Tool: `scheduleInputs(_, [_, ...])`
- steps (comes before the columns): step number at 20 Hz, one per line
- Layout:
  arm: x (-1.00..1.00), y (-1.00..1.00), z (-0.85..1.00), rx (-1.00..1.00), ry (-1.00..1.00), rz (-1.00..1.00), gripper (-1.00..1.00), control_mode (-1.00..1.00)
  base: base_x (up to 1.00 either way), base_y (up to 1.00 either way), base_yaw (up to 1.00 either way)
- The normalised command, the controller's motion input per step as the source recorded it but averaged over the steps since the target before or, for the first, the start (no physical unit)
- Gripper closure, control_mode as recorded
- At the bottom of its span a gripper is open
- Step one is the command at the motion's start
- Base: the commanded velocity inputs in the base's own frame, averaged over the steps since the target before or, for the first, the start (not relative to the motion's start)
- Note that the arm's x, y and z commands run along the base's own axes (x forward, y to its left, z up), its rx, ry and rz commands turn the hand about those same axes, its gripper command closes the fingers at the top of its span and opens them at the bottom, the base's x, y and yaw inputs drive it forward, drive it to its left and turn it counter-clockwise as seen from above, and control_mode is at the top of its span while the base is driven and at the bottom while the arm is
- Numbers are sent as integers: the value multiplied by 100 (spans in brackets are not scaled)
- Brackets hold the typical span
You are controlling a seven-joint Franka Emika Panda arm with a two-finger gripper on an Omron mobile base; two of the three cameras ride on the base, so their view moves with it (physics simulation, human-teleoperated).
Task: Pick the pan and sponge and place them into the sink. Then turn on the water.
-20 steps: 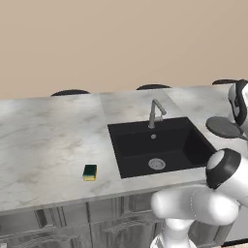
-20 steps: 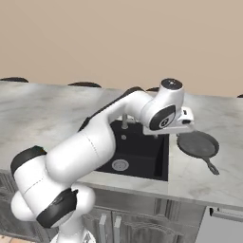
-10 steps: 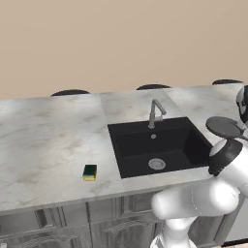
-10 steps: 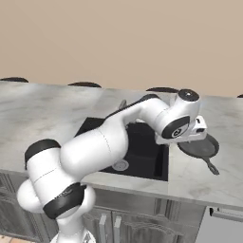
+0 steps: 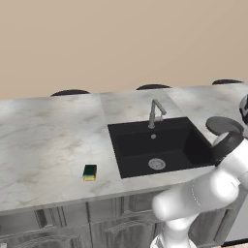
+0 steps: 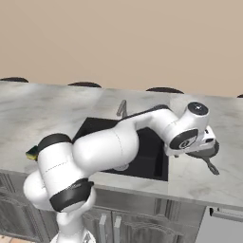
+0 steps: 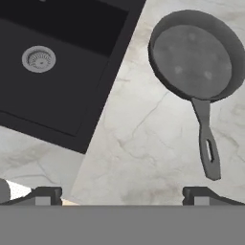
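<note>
Black and bare, the sink (image 7: 52, 72) fills the hand view's upper left, drain (image 7: 38, 59) showing. The pan (image 7: 196, 57) sits empty at upper right on the marble counter (image 7: 139, 143). The gripper (image 7: 122, 194) hovers above with its fingertips spread wide apart, holding nothing.

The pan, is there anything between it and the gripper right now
Nothing visible. In the hand view the open gripper hangs above bare marble countertop, and the pan lies just beyond, its handle pointing back toward the gripper.

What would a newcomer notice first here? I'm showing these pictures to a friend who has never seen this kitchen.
The big white arm stretching across the black sink catches the eye first. Its open gripper hangs above the counter, near the dark pan to the right of the sink. A small green sponge lies alone on the counter left of the sink.
</note>
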Motion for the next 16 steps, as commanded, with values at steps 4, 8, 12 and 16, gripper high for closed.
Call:
scheduleInputs(4, [1,-26,-42,-7,0,1,-100,-100,0,0,0])
scheduleInputs(8, [8,-31,-24,-2,0,1,-100,-100,0,0,0])
scheduleInputs(12, [13,-30,-22,0,0,1,-100,-100,0,0,0])
scheduleInputs(16, [18,-30,-14,0,0,0,-100,-100,0,0,0])
